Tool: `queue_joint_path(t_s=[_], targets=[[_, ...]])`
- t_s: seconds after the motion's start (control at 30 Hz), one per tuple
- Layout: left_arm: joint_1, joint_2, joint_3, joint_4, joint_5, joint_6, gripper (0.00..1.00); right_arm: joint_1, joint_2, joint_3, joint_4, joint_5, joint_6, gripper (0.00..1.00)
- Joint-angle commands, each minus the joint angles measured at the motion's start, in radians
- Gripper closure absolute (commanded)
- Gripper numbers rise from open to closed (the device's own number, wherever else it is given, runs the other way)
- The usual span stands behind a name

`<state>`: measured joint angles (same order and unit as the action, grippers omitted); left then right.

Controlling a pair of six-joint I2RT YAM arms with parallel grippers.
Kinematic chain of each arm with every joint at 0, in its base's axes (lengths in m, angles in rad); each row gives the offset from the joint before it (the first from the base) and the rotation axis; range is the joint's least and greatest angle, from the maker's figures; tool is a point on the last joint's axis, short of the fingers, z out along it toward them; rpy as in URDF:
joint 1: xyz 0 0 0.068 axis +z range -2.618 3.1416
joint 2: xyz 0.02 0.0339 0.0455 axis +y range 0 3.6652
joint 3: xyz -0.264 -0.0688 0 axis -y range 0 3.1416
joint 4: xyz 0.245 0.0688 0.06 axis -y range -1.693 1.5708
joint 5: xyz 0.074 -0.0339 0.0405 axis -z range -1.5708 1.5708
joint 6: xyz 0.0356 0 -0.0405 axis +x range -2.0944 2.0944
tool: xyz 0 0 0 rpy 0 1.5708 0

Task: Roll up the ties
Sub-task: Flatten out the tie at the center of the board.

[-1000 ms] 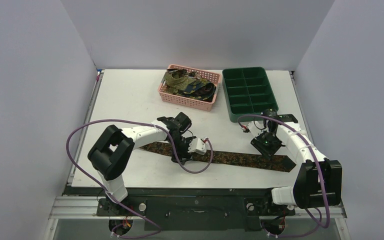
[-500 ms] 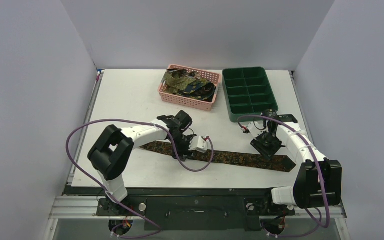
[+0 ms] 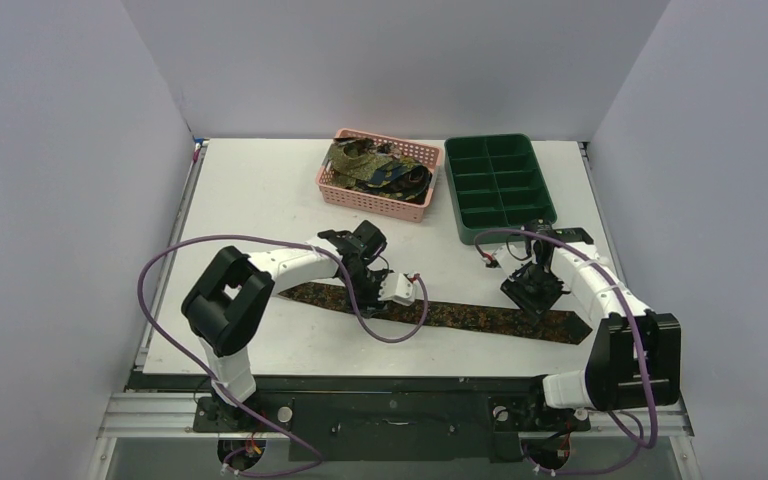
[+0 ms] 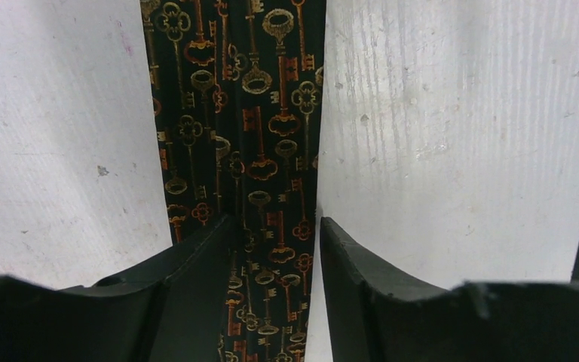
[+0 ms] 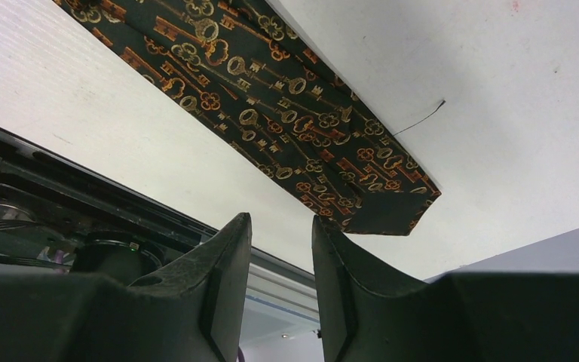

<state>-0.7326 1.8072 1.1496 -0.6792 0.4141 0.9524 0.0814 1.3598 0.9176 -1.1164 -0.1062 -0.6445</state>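
A long dark tie (image 3: 460, 315) with a gold and red key pattern lies flat across the front of the table, with its wide end on the right. My left gripper (image 3: 365, 293) is low over its narrower part. In the left wrist view the tie (image 4: 234, 113) runs between the open fingers of the left gripper (image 4: 275, 226), ungripped. My right gripper (image 3: 533, 290) hovers over the wide end. In the right wrist view the right gripper (image 5: 280, 222) is slightly open and empty, and the tie's tip (image 5: 388, 213) shows its plain dark lining. More ties (image 3: 375, 165) lie bunched in the pink basket.
The pink mesh basket (image 3: 370, 198) stands at the back centre. A dark green compartment tray (image 3: 451, 190) stands to its right, just behind the right arm. The table's front edge (image 5: 158, 211) lies close below the tie. Purple cables loop from both arms.
The left arm has shifted slightly over the tie. The tie and the right gripper stay where they were.
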Motion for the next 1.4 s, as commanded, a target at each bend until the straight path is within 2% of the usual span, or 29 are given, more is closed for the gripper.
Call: queue_joint_path(t_s=[0.0, 0.13, 0.23, 0.27, 0.7, 0.97, 1.03, 1.1, 1.2, 1.37], targets=[[-0.004, 0.01, 0.007, 0.011, -0.014, 0.031, 0.6, -0.013, 0.011, 0.012, -0.007, -0.007, -0.01, 0.68], [-0.005, 0.002, 0.021, -0.008, -0.01, 0.034, 0.75, -0.02, 0.026, 0.009, -0.004, -0.006, -0.017, 0.68], [-0.008, -0.014, 0.049, -0.021, -0.017, 0.023, 0.98, -0.022, 0.037, 0.011, 0.003, -0.007, -0.019, 0.68], [-0.008, -0.019, 0.054, -0.021, -0.019, 0.019, 1.0, -0.022, 0.043, 0.011, 0.005, -0.006, -0.02, 0.69], [0.01, 0.042, 0.171, -0.083, -0.043, 0.055, 0.98, -0.03, 0.047, 0.024, -0.001, 0.005, -0.022, 0.69], [0.021, 0.083, 0.199, -0.097, -0.056, 0.097, 0.91, -0.036, 0.042, 0.016, -0.002, 0.019, -0.017, 0.69], [0.022, 0.092, 0.185, -0.097, -0.075, 0.107, 0.86, -0.035, 0.042, 0.02, -0.005, 0.024, -0.012, 0.69], [0.028, 0.097, 0.177, -0.094, -0.083, 0.1, 0.73, -0.03, 0.032, 0.015, -0.015, 0.023, -0.009, 0.69], [0.065, 0.079, 0.201, -0.11, -0.044, 0.047, 0.59, -0.011, 0.017, -0.023, -0.017, 0.02, 0.003, 0.72], [0.164, -0.03, 0.232, -0.064, 0.106, -0.102, 0.24, 0.072, 0.003, -0.075, 0.044, 0.05, 0.04, 0.72]])
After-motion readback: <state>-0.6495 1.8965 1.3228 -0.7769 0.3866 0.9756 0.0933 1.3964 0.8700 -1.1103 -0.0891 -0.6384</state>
